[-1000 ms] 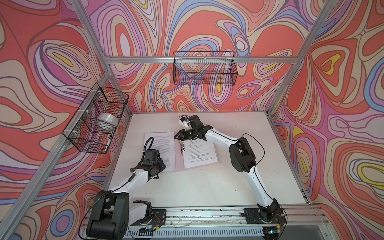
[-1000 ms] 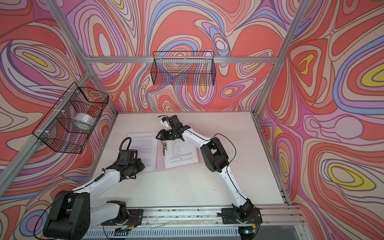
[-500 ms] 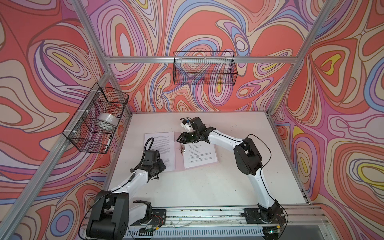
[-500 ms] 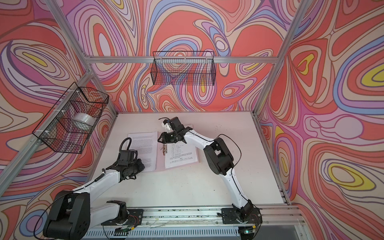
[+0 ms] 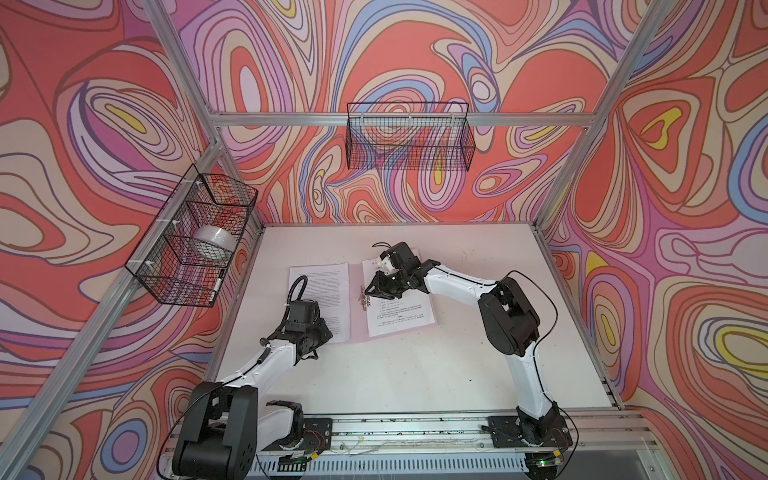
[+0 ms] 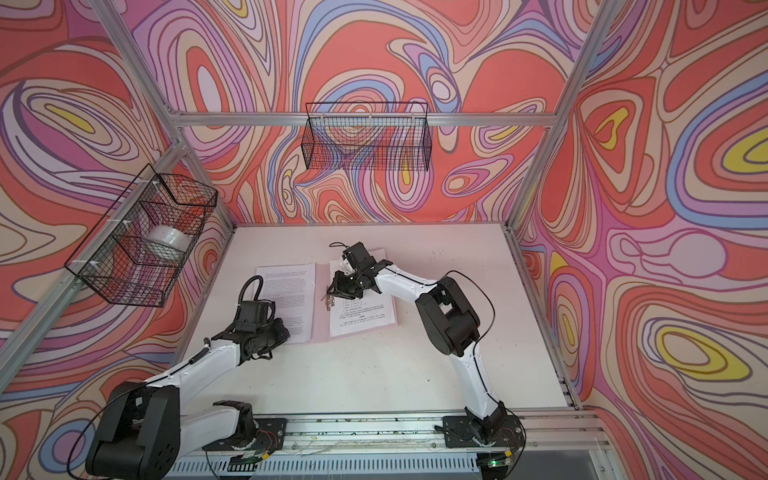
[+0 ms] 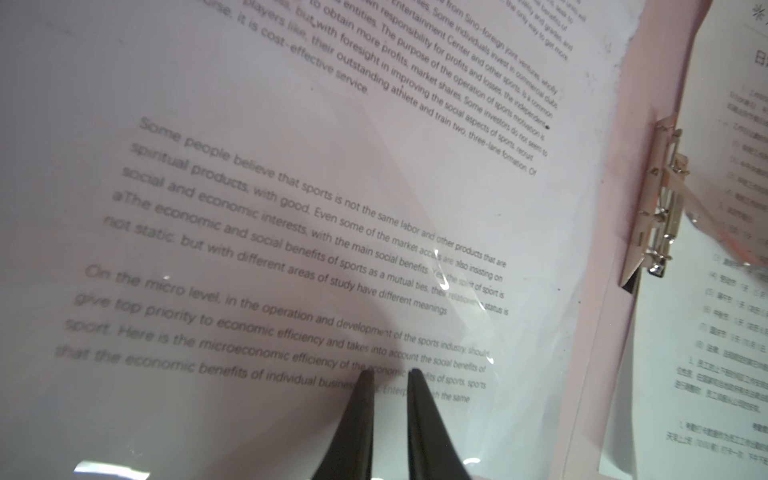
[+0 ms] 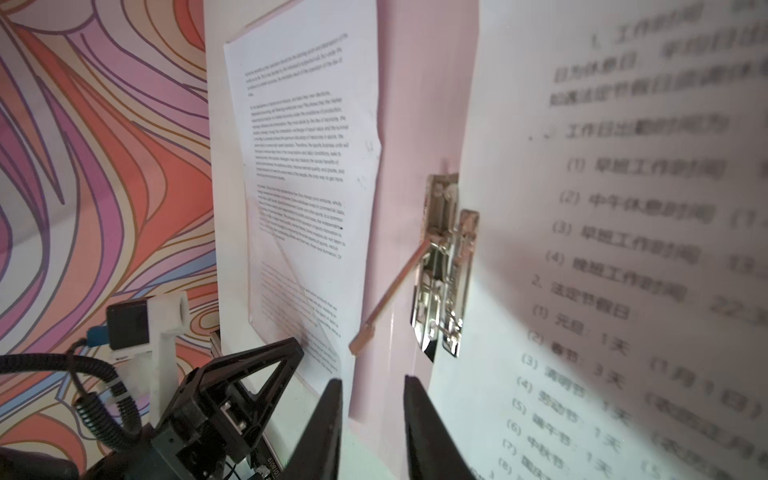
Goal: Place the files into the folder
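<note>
The pale pink folder [image 5: 357, 326] lies open on the table. Of the files, one sheet with English text [image 5: 320, 291] covers its left half and one with Chinese text [image 5: 401, 316] its right half. The metal clip [image 8: 446, 270] sits at the spine with its lever [image 8: 390, 299] raised. My right gripper [image 8: 371, 380] hovers over the spine just short of the lever's end, open with nothing between its fingers. My left gripper [image 7: 390, 374] has its tips on the lower part of the English sheet [image 7: 332, 187], a narrow gap between them, holding nothing.
A wire basket [image 5: 166, 274] on the left wall holds a white roll [image 5: 214, 243]. Another wire basket [image 5: 409, 141] hangs on the back wall. An aluminium rail [image 5: 415, 428] with both arm bases runs along the table's front edge. Patterned walls close in three sides.
My right gripper has slid along the spine toward the front, onto the clip, and its jaws have narrowed. The left arm has not moved.
</note>
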{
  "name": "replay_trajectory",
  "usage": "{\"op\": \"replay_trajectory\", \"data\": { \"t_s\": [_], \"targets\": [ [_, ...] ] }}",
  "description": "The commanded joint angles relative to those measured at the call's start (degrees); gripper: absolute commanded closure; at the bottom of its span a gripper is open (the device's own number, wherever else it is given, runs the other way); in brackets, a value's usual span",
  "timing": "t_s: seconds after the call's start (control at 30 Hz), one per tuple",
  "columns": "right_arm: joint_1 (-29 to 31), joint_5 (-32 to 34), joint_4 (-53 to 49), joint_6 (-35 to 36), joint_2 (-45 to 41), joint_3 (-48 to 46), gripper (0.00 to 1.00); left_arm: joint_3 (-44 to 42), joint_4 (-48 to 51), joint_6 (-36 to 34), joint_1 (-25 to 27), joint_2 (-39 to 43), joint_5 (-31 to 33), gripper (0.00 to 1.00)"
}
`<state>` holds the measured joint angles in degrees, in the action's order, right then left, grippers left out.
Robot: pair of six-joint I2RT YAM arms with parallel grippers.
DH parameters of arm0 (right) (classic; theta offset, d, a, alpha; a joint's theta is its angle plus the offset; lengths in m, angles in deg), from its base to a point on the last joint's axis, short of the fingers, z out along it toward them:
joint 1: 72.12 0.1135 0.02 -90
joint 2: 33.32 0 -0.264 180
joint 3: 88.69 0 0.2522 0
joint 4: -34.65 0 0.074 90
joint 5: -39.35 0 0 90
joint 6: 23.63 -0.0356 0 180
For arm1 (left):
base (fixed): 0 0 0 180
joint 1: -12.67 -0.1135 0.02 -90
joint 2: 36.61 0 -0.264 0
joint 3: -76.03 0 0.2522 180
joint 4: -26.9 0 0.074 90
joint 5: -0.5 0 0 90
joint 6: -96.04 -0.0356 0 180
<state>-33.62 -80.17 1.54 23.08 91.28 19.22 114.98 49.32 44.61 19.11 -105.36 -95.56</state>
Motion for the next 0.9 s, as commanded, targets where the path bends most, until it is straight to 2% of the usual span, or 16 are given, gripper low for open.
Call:
{"op": "replay_trajectory", "data": {
  "t_s": [0.0,0.13,0.87],
  "targets": [
    [0.41,-1.83,3.33,-2.48,-2.17,-1.89,0.74,-0.24,-1.11,-0.81,0.33,-0.84,-0.32,0.83],
    [0.46,-4.31,8.01,-5.44,-1.77,-3.97,0.75,-0.22,-0.93,-0.86,0.33,-0.56,-0.36,0.83],
    [0.61,-10.13,17.33,-17.23,2.86,-6.24,0.79,-0.49,-1.02,-0.86,0.33,-0.16,-0.35,0.83]
  ]
}}
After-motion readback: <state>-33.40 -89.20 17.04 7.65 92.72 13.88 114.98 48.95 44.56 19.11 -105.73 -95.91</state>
